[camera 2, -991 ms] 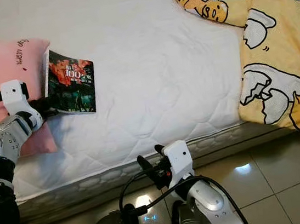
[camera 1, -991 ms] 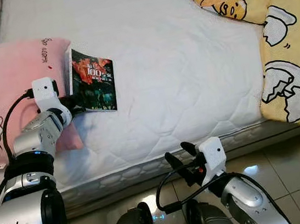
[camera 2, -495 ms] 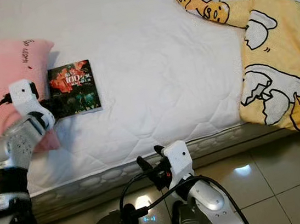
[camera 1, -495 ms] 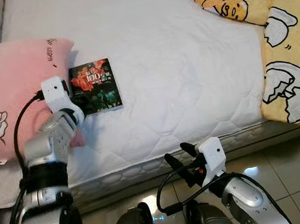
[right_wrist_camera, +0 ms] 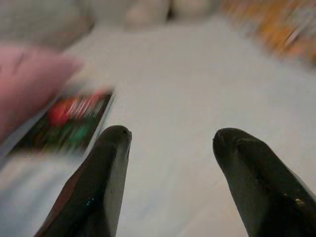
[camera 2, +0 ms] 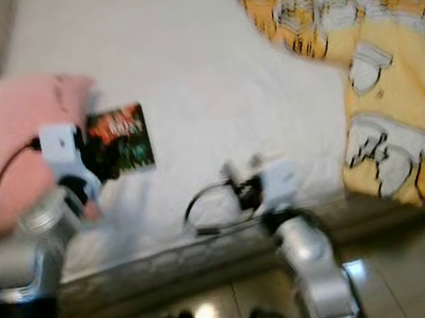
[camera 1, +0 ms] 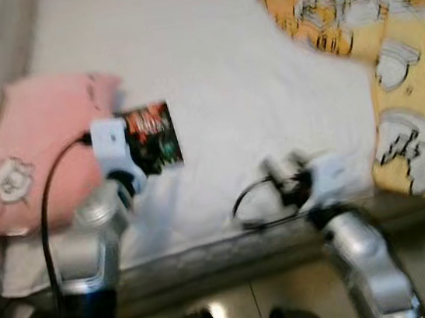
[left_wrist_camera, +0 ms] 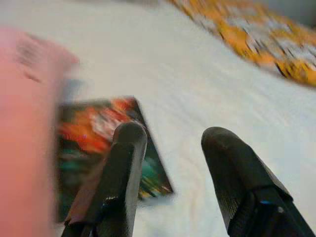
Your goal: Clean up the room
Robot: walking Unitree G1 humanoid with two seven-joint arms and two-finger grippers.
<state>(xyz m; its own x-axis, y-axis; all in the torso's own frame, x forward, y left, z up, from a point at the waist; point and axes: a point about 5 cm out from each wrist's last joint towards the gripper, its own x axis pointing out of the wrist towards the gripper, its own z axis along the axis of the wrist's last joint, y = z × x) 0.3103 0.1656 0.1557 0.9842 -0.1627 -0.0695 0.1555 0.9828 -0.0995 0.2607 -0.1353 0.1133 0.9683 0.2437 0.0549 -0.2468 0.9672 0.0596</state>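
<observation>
In the blurred head views we see a book (camera 1: 152, 137) lying flat on the white mattress (camera 1: 224, 71) at left of centre, just beside a pink pillow (camera 1: 35, 151). Our left gripper (left_wrist_camera: 168, 143) hovers over the book's near edge, fingers apart and empty. Our right gripper (right_wrist_camera: 170, 143), at lower centre above the mattress edge, also stands apart, the book well to its left; a yellow blanket (camera 1: 385, 42) fills the upper right.

The right gripper (right_wrist_camera: 170, 140) is seen with its two long black fingers (right_wrist_camera: 106, 173) spread apart above a white quilted mattress (right_wrist_camera: 187, 94). Beyond it, a blurred dark book with a red and green cover (right_wrist_camera: 69, 121) lies flat just beside a pink pillow (right_wrist_camera: 27, 79).
</observation>
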